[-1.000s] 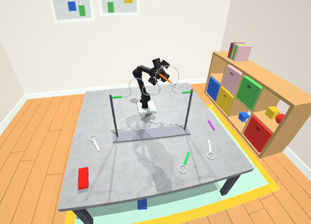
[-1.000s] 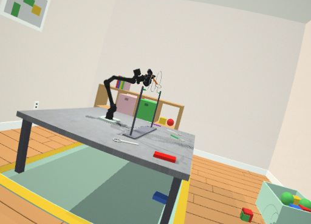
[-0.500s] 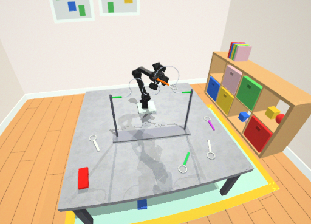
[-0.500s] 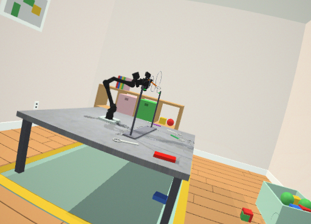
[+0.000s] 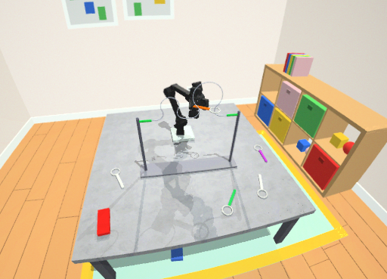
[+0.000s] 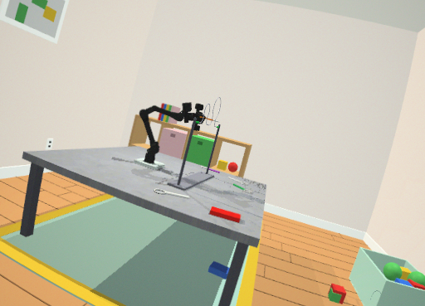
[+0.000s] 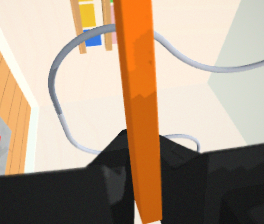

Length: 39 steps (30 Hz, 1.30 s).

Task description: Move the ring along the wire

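Note:
The orange handle (image 5: 201, 107) (image 7: 138, 75) is between the fingers of my gripper (image 7: 134, 136), which is shut on it. The handle points right in the top view, and its pale ring (image 5: 215, 110) is around or beside the grey wire at the lower right of the large loop; threading and contact are too small to tell. The wire (image 5: 223, 94) (image 7: 51, 75) curves between the left green part (image 5: 145, 121) and the right green part (image 5: 232, 115), next to the left post (image 5: 141, 144) and right post (image 5: 234, 137). The ring is out of the wrist view.
On the table lie a red block (image 5: 103, 221) (image 6: 225, 214), a white-handled ring (image 5: 119, 178) at left, and purple (image 5: 262, 156), white (image 5: 261, 182) and green (image 5: 232, 197) handled ones at right. Wire bends stand close beside the arm. A shelf (image 5: 325, 101) is at right.

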Tool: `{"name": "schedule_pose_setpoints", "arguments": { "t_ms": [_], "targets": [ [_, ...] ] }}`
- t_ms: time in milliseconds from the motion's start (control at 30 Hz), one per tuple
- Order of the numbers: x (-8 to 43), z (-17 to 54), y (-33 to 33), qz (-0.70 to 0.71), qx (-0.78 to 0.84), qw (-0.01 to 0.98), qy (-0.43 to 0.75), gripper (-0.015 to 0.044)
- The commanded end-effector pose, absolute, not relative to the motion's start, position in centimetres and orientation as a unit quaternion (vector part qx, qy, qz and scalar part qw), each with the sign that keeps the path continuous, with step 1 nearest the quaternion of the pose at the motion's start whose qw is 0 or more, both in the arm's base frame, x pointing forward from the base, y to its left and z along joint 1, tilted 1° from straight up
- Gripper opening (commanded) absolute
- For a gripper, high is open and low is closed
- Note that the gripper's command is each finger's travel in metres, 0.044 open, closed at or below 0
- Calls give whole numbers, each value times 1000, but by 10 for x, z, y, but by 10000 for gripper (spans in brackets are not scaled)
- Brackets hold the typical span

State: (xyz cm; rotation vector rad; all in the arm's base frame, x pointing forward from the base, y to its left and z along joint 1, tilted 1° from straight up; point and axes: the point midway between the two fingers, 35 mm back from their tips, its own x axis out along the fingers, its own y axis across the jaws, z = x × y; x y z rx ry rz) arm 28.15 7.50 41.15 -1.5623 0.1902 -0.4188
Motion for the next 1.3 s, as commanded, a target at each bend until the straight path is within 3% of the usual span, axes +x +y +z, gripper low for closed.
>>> {"name": "schedule_pose_setpoints", "arguments": {
  "t_ms": [0, 1267],
  "targets": [
    [281, 398, 75, -181, -667, 716, 97, -150],
    [285, 275, 146, -64, -289, 942, 160, -150]
  ]
}}
